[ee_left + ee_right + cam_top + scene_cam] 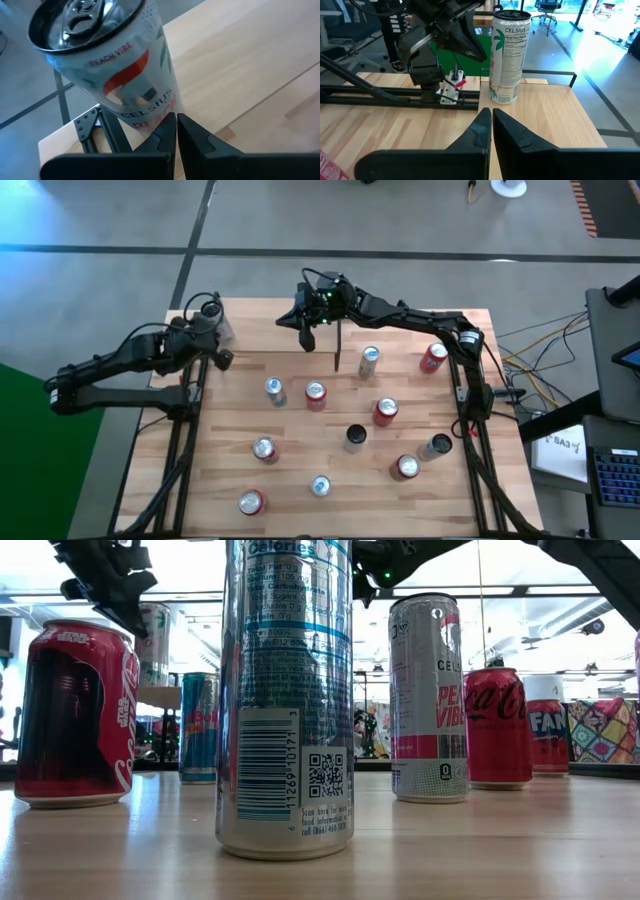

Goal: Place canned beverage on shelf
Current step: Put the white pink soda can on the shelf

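- High view: the left claw (222,358) sits at the far-left corner of the counter (300,430), just beside the pale Celsius can (220,323) standing there; its fingers are pressed together and hold nothing. The right arm reaches across the far edge, its right claw (306,340) also closed and empty, hanging near the middle of that edge. About a dozen more cans stand scattered over the counter. The shelf cannot be picked out from above.
- Low view: a tall silver can (286,690) fills the foreground, with a red cola can (75,710) beside it and others behind. Dark arm parts show along the upper edge; the left claw shows at the upper left.
- Left wrist view: the Celsius can fills the view, upright on light wood close to that board's corner, black metal struts below it. The left arm's fingers (165,135) meet just before the can, touching or nearly so.
- Right wrist view: the same can stands on a raised light-wood shelf (555,107) with a thin black rail at its edge, the left arm's claw close beside it. The right arm's fingers (480,127) lie shut, pointing toward the can, well apart from it.
- Judgement: this can looks already placed, so one placement seems finished. The next move calls for backing clear without knocking the can, opening a claw and going for another can.
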Robot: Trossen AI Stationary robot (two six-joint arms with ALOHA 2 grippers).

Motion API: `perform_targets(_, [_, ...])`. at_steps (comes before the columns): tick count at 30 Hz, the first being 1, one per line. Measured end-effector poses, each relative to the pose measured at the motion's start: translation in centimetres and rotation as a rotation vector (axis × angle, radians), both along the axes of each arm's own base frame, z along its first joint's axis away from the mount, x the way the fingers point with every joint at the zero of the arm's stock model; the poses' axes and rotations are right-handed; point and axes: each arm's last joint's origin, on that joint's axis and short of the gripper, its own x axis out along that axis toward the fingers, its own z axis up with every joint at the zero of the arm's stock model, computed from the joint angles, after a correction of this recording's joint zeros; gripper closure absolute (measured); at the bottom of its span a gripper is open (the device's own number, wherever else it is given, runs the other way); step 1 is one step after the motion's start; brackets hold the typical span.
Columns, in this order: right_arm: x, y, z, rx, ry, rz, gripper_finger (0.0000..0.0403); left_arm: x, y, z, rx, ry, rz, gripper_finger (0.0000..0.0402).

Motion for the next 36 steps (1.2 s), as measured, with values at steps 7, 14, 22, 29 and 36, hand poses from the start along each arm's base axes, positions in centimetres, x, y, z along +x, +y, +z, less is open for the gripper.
perform_targets(7, [0.0,0.0,0.0,-0.002,0.000,0.001,0.0394,0.2,0.2,0.0,0.011,0.010,-0.001,0.0402])
perform_targets(14, [0.0,0.0,0.0,-0.001,0.000,0.000,0.0394,0.5,0.6,-0.1,0.015,0.038,0.002,0.0402])
perform_targets(22, [0.0,0.0,0.0,-0.002,0.001,0.001,0.0394,0.7,0.9,-0.2,0.017,0.068,-0.002,0.0402])
perform_targets(29, [0.0,0.0,0.0,-0.006,0.001,0.001,0.0394,1.0,1.2,0.1,0.041,0.053,-0.045,0.0402])
perform_targets(36, [0.0,0.0,-0.1,-0.004,0.006,0.002,0.0394,0.8,1.3,0.1,0.039,0.070,-0.039,0.0402])
